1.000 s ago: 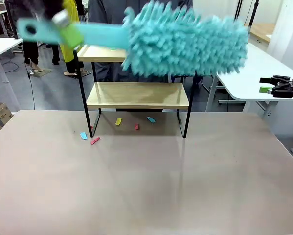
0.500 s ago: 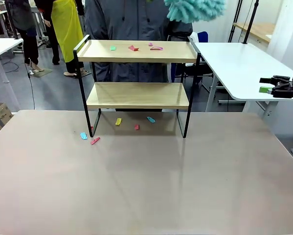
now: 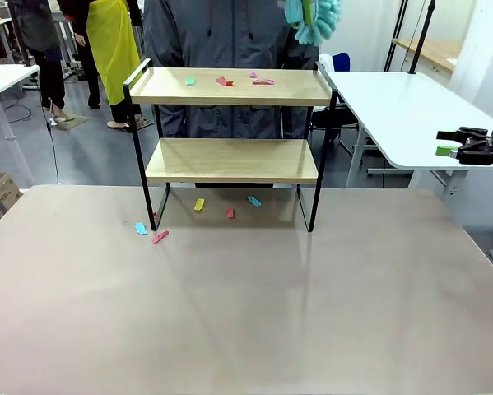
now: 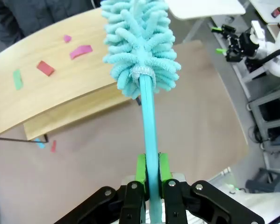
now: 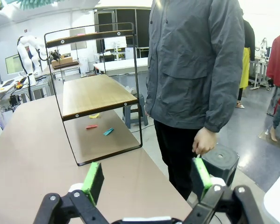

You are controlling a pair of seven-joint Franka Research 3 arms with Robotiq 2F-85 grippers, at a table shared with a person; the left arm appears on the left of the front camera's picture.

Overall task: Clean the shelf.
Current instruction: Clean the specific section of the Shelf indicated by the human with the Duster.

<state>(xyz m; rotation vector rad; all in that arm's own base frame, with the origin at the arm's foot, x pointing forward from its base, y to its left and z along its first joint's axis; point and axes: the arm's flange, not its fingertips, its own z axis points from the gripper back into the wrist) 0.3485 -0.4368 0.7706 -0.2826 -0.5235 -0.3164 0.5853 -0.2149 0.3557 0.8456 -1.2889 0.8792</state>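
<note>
The shelf (image 3: pixel 230 158) stands at the table's back edge, two wooden boards in a black frame. Several coloured paper scraps (image 3: pixel 223 81) lie on its top board, the lower board is bare. In the left wrist view my left gripper (image 4: pixel 149 171) is shut on the teal handle of a fluffy teal duster (image 4: pixel 140 44), whose head hangs above the end of the top board (image 4: pixel 60 93) near the scraps (image 4: pixel 45 68). From the front, the duster (image 3: pixel 313 20) shows high above the shelf's right end. My right gripper (image 3: pixel 464 144) rests open at the far right, nothing between its fingers (image 5: pixel 94 179).
More scraps (image 3: pixel 199 204) lie on the table under and left of the shelf. A person in a grey jacket (image 3: pixel 221 33) stands just behind the shelf, hand hanging by the side (image 5: pixel 204 142). A white side table (image 3: pixel 402 111) stands at the right.
The duster swung from lying across in front of the camera up and to the right, and now hangs end-on above the shelf's right end. The right gripper stayed still.
</note>
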